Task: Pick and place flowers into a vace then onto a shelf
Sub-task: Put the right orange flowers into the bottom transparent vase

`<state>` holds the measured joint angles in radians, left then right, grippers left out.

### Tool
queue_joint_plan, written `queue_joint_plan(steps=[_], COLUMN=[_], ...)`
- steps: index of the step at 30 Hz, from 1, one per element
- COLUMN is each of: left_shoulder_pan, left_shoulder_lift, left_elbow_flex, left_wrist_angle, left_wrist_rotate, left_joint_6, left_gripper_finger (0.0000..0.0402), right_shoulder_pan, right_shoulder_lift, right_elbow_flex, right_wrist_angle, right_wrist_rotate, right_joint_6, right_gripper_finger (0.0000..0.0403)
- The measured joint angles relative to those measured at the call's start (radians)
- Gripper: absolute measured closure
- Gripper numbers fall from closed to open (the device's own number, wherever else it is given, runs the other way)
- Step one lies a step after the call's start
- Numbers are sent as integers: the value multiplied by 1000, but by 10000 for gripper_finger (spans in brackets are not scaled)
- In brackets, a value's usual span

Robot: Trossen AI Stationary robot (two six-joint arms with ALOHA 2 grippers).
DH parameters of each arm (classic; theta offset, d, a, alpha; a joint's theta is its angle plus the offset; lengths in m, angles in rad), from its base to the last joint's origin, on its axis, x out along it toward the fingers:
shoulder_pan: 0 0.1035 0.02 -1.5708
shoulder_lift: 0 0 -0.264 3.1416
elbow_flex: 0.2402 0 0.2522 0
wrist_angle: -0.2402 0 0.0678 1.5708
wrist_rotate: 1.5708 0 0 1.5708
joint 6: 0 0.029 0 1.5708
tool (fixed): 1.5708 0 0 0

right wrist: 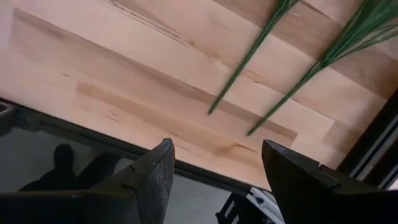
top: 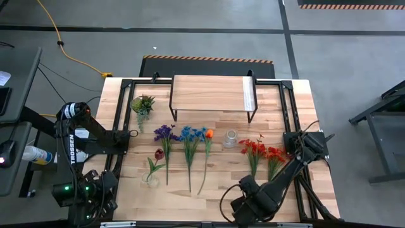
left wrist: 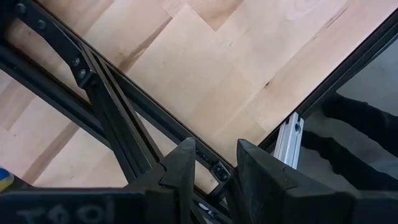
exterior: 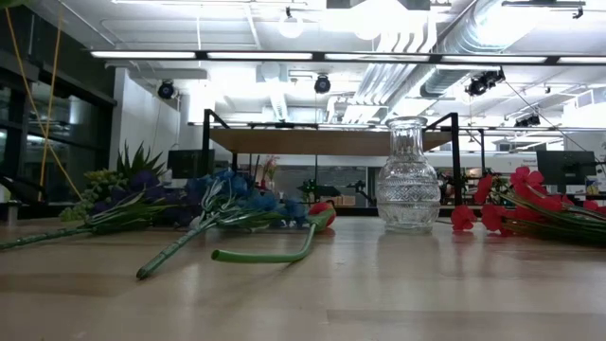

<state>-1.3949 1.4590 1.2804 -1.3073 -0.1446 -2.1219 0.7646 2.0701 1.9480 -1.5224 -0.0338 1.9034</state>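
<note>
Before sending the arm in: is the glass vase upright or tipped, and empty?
Upright and empty: the glass vase stands on its base in the low view, clear with no stems inside; most of the flowers lie flat on the table.

The left arm (top: 73, 147) bears white lettering reading "TROSSEN".

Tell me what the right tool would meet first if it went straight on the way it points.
Probably bare table near its front edge: the right tool, open, faces wood, with two green stems lying farther on. Depth is unclear.
</note>
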Motion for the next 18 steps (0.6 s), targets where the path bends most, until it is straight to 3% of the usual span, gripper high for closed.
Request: queue_joint_plan(steps=[6, 10, 18], left_shoulder_pan=[0, 0, 0], left_shoulder_lift=[0, 0, 0], left_elbow_flex=[0, 0, 0], left_wrist_angle=[-4, -4, 7], left_wrist_rotate=[-20, -44, -43], left_joint_6=[30, 30, 30], left_gripper_finger=[250, 250, 250], right_shoulder_pan=[-6, -22, -34], right_shoulder_lift=[65, 82, -31], right_elbow_flex=[0, -1, 0], right_wrist_angle=[51, -17, -48], right_wrist_rotate=[68, 88, 183], right_joint_6=[-54, -97, -164], right_gripper_finger=[171, 171, 172])
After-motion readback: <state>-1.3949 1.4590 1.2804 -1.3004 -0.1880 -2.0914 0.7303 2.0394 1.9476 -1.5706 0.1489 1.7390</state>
